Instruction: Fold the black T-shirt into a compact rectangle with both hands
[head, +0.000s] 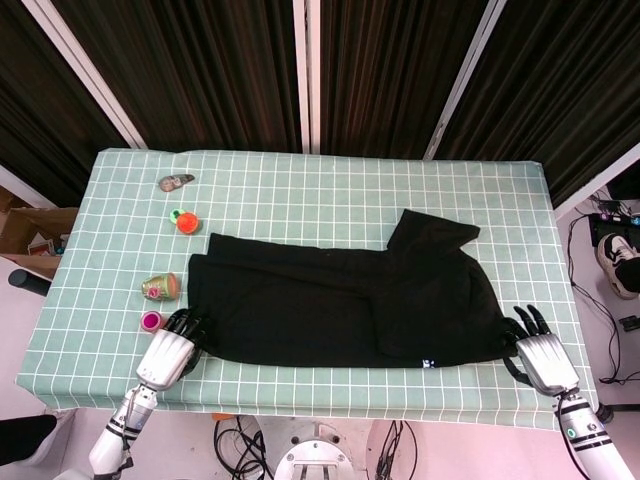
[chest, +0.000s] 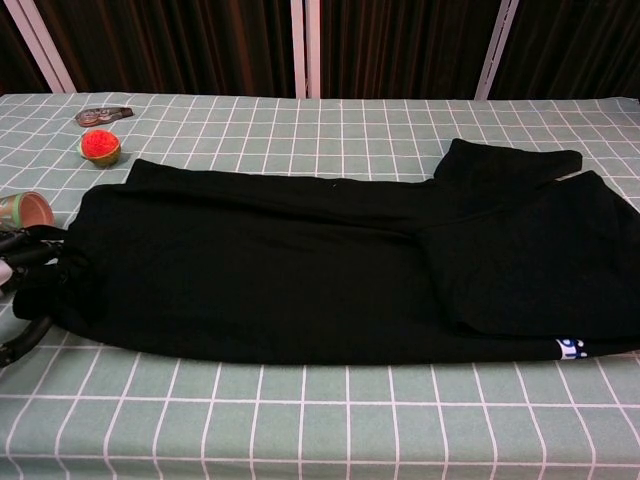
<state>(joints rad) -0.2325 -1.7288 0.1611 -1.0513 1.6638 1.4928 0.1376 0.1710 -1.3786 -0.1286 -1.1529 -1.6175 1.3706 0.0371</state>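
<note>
Left hand (chest: 22, 262) nearly lost past the chest view's left edge, only dark fingers showing at the shirt (chest: 330, 265) hem; grip on cloth impossible to tell. Right hand (head: 540, 355) absent from chest view, fingertips meeting the shirt edge in head view, hold unclear. Shirt's right end clipped by chest frame.

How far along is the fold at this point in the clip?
Partly done: the black T-shirt lies as a long band across the table, one part already lapped over on the right. In hand: the left hand and right hand hold its near corners by the front edge. Left: folding the band into a compact rectangle.
</note>
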